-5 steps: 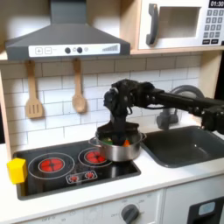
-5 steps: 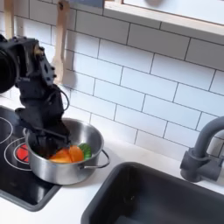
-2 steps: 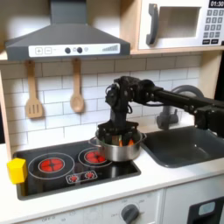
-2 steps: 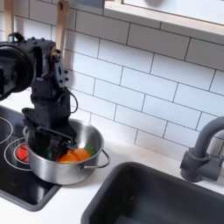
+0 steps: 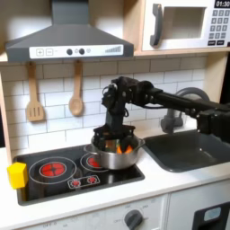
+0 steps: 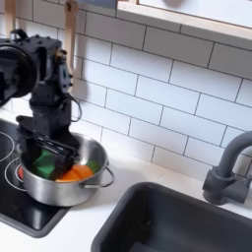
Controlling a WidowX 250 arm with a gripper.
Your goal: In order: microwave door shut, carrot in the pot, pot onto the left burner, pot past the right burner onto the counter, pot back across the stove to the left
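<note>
The shiny pot [image 5: 121,160] [image 6: 61,193] stands on the black stove [image 5: 49,182] [image 6: 8,202], over its right burner in the first exterior view. Inside the pot lies the orange carrot [image 5: 122,144] [image 6: 75,174] with some green beside it. My black gripper [image 5: 110,137] [image 6: 49,153] reaches down into the pot, at its left side in the second exterior view, and the rim and the arm hide its fingertips. The microwave door [image 5: 180,25] sits flush in the microwave at the upper right. The pale counter [image 5: 108,193] [image 6: 136,169] surrounds the stove.
A yellow block [image 5: 16,173] rests at the left end of the stove. The dark sink [image 5: 190,148] [image 6: 177,221] with a grey faucet [image 5: 175,117] [image 6: 228,172] lies right of the pot. A wooden spatula [image 5: 34,94] and spoon [image 5: 78,90] hang on the tiled wall under the hood.
The gripper and the pot with the carrot have slid left together in both exterior views, further onto the stove's right burner and away from the sink.
</note>
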